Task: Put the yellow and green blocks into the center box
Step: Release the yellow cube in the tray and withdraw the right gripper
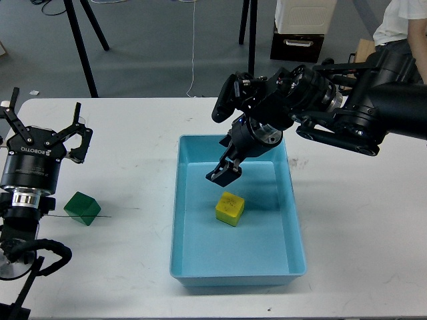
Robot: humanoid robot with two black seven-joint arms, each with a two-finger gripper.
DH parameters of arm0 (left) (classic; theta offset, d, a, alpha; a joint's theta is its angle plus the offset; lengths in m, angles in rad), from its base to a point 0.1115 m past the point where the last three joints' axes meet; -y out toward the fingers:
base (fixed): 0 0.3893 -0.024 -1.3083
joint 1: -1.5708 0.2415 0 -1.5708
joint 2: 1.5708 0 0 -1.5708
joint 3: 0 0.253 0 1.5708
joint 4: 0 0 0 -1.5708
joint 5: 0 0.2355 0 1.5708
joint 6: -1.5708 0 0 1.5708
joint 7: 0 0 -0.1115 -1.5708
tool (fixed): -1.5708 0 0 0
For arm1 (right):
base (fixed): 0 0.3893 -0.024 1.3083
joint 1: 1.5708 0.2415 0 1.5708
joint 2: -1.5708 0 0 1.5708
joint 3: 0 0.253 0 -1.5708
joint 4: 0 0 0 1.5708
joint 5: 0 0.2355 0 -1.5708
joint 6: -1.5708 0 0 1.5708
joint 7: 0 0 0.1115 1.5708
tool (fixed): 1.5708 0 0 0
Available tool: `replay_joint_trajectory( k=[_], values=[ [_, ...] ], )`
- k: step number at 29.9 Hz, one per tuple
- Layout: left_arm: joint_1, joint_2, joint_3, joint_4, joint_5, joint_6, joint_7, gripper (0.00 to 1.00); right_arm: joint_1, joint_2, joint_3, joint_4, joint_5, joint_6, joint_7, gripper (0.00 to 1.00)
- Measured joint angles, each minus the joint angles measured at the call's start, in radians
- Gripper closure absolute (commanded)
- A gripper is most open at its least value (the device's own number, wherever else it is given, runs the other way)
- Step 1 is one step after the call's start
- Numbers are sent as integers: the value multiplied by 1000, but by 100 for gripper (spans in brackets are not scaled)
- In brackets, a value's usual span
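The yellow block (229, 209) lies free on the floor of the light blue box (180, 220) at the table's centre. My right gripper (224, 175) hangs above the box's far left part, just up and left of the yellow block, empty, with its jaws apart. The green block (82, 208) sits on the white table left of the box. My left gripper (41, 127) is wide open and empty, above and to the left of the green block.
A thin black wire (117, 211) passes in front of the green block. Beyond the table's far edge are tripod legs (83, 53), a dark crate (297, 45) and a seated person (400, 40) at the top right.
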Motion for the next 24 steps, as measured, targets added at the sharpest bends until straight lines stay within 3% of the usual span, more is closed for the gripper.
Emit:
replay_joint_trajectory(
  k=[8,10,13,15,18,19,24],
  values=[
    [-185,319,18,141,71,89,6,0,-119,17,478,3,113,-1,0,3],
    [-220,385,40,196,115,50,2,0,-153,43,574,4,132,-2,0,3],
    [-280,430,65,259,300,-71,-16,0,-194,60,685,6,171,-22,0,3],
    [-310,441,67,285,468,-159,-58,0,-224,61,737,7,214,-61,0,3],
    [-347,473,68,296,737,-229,-189,0,-273,53,802,9,294,-151,0,3],
    [-361,492,70,297,834,-236,-214,0,-293,49,825,10,319,-186,0,3],
    [-404,513,77,293,1323,-243,-240,0,-433,-2,968,65,383,-286,0,3]
  ],
)
